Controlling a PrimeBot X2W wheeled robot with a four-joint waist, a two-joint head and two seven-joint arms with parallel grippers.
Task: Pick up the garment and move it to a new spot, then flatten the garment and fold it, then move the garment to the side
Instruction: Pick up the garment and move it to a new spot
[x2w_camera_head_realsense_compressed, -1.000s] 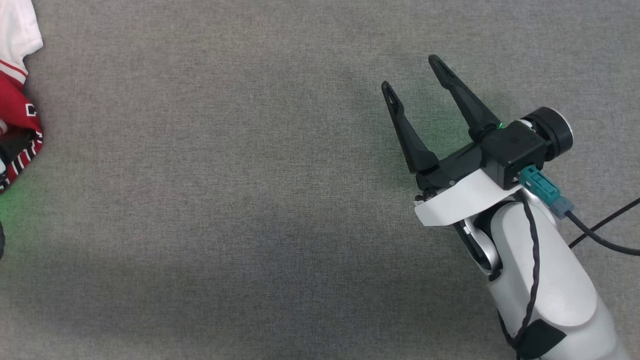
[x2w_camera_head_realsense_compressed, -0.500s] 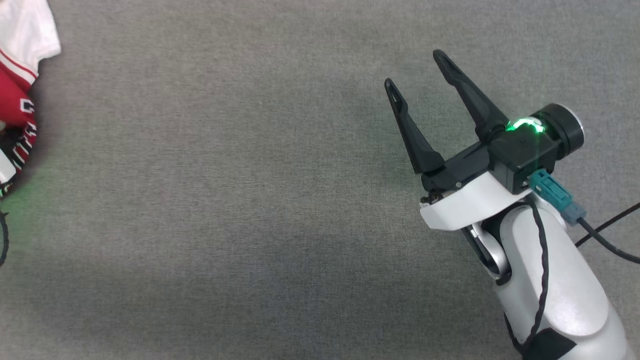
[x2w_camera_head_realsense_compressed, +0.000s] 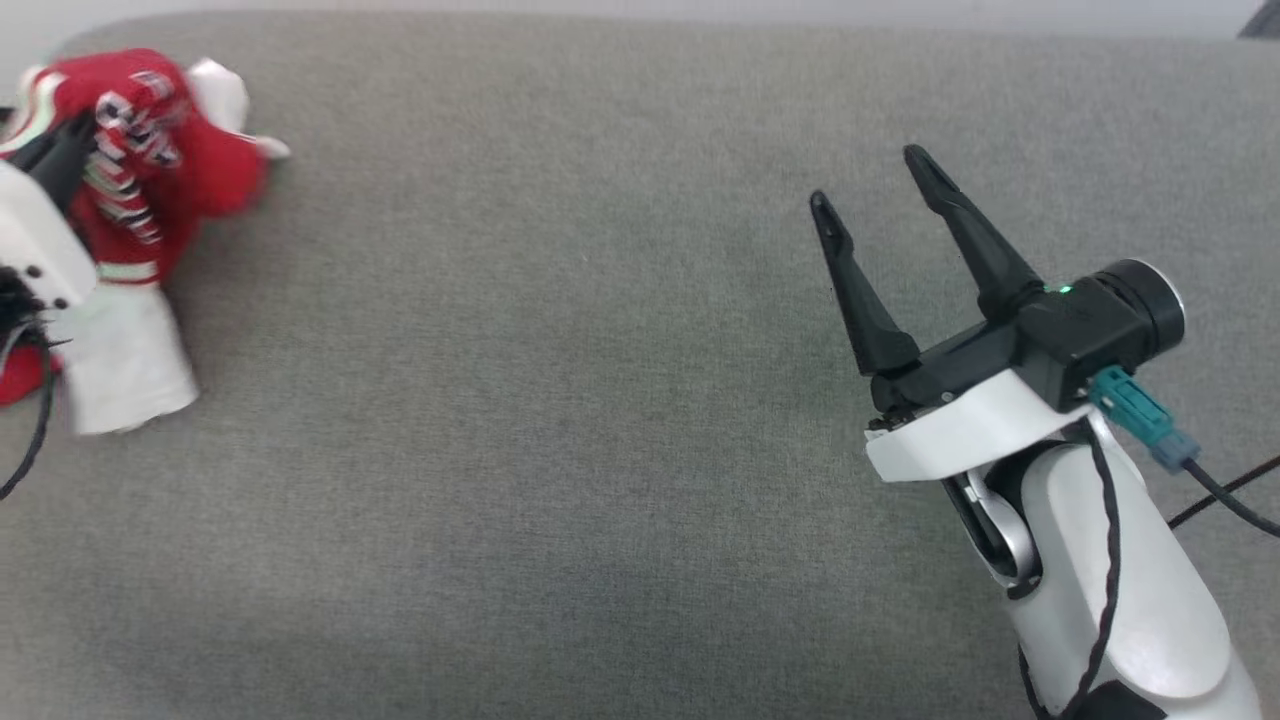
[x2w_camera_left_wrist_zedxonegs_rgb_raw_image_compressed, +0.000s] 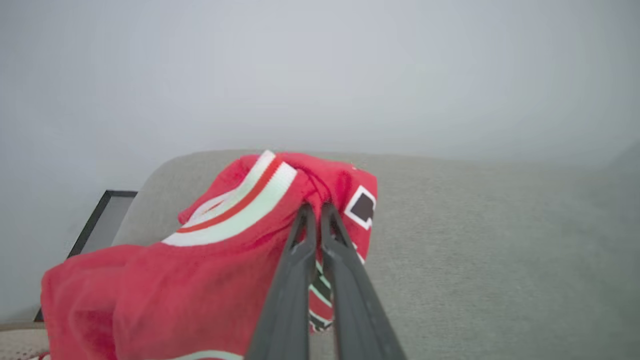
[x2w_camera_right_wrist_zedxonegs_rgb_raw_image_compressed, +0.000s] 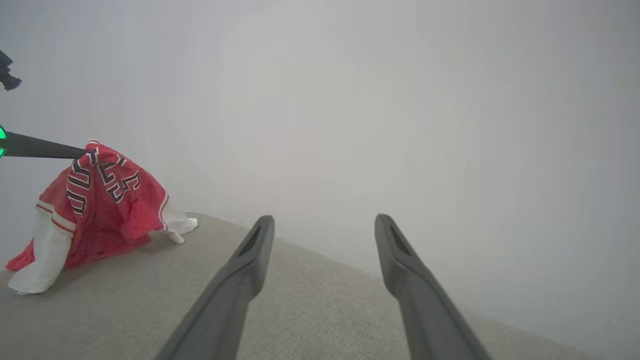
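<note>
at 9 o'clock, near the far edge of the grey surface (x2w_camera_head_realsense_compressed: 560, 400), left gripper (x2w_camera_left_wrist_zedxonegs_rgb_raw_image_compressed: 314, 207) clamps the garment (x2w_camera_head_realsense_compressed: 150, 170), previously lying low, now tented; right gripper (x2w_camera_head_realsense_compressed: 868, 178), at 3 o'clock, spread wide, empty, well apart.

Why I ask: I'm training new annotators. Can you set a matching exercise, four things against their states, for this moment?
Things
1. left gripper
2. right gripper
3. garment
4. white sleeve end

States
a. open, holding nothing
b. tented up from one pinched point
c. shut on red fabric
d. hanging down to the grey surface

Pairs: 1-c, 2-a, 3-b, 4-d
</note>
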